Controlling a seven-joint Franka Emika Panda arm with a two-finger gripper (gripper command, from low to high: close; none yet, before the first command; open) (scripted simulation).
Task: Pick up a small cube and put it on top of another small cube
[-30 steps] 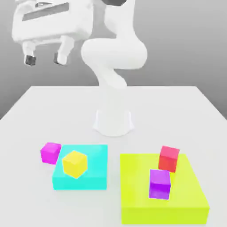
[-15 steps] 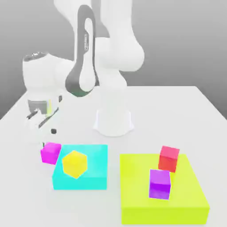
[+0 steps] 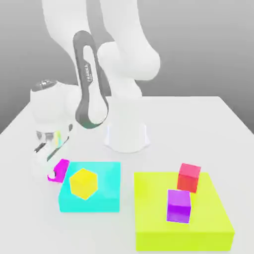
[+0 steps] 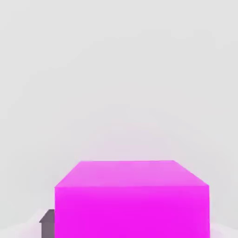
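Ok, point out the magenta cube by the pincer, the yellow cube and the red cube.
magenta cube (image 4: 131,200), hand view, front face.
yellow cube (image 3: 83,183), exterior view, middle of the cube.
red cube (image 3: 189,177), exterior view, front face.

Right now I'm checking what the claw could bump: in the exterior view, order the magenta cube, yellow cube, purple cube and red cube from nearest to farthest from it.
1. Magenta cube, right at the claw.
2. Yellow cube, on the cyan block beside it.
3. Purple cube and red cube, both on the lime block at the exterior view's right; too close to rank.
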